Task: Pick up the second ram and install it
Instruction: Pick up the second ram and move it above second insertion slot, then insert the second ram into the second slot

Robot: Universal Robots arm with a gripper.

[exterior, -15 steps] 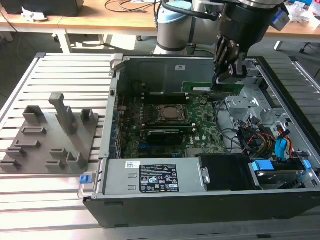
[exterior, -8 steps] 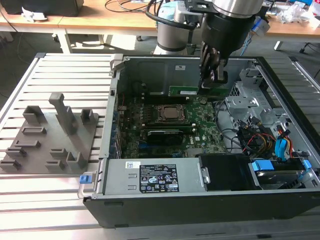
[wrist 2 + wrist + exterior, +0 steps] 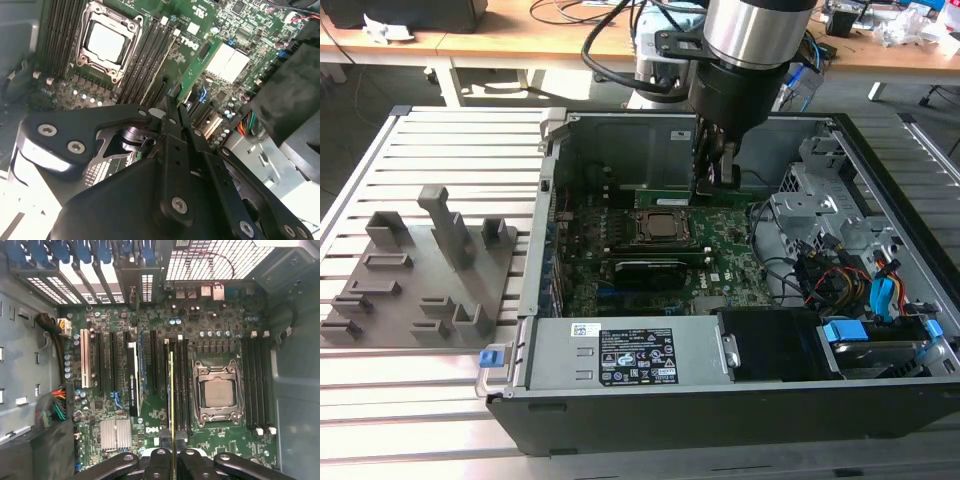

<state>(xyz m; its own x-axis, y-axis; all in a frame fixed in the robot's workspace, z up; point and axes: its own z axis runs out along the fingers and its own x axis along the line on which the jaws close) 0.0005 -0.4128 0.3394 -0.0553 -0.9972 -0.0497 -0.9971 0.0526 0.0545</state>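
Note:
My gripper (image 3: pixel 713 180) reaches down into the open computer case (image 3: pixel 550 180), at the far side of the square processor socket (image 3: pixel 660 228). It is shut on the second ram (image 3: pixel 171 390), a thin green stick held on edge. In the first wrist view the stick runs as a narrow line out from between my fingertips (image 3: pixel 171 457), over the dark memory slots (image 3: pixel 181 385) beside the socket (image 3: pixel 217 392). The second wrist view shows its green face (image 3: pixel 200 62) sticking out past the shut gripper (image 3: pixel 172 107). I cannot tell whether it sits in a slot.
A black rectangular card (image 3: pixel 645 268) lies on the motherboard (image 3: pixel 740 250) nearer the camera than the socket. The power supply (image 3: pixel 620 355) lines the case's near wall. A drive cage and coloured cables (image 3: pixel 850 280) crowd the exterior view's right. A grey fixture plate (image 3: pixel 420 270) lies outside on the exterior view's left.

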